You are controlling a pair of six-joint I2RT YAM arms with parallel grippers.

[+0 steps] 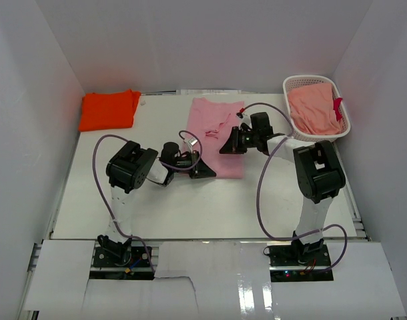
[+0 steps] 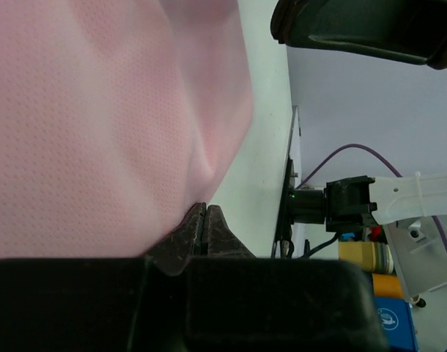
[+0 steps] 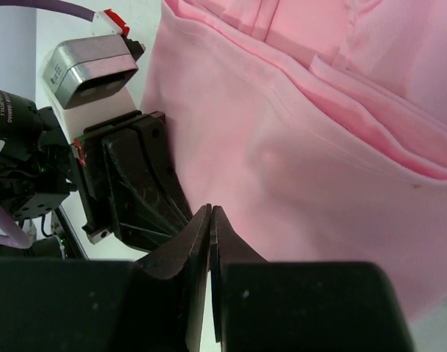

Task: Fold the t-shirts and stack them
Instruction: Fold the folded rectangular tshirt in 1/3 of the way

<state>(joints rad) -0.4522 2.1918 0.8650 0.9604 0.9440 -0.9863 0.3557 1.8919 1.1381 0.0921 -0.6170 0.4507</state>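
1. Top view: the pink t-shirt [image 1: 217, 130] lies flat, and the orange t-shirt [image 1: 110, 110] sits folded well off to its far left. The left gripper [image 1: 205, 172] is at the pink t-shirt's near edge, and the right gripper [image 1: 225, 148] is over its middle.
2. Left wrist: the left gripper [image 2: 204, 224] is clamped tight with its tips touching the pink t-shirt's edge. Can't tell if any cloth is pinched.
3. Right wrist: the right gripper [image 3: 211, 220] is squeezed closed too, tips over the pink t-shirt's middle.

white table [image 1: 157, 207] bears pink t-shirt [image 1: 213, 127], orange t-shirt [image 1: 109, 111], basket [image 1: 309, 78].
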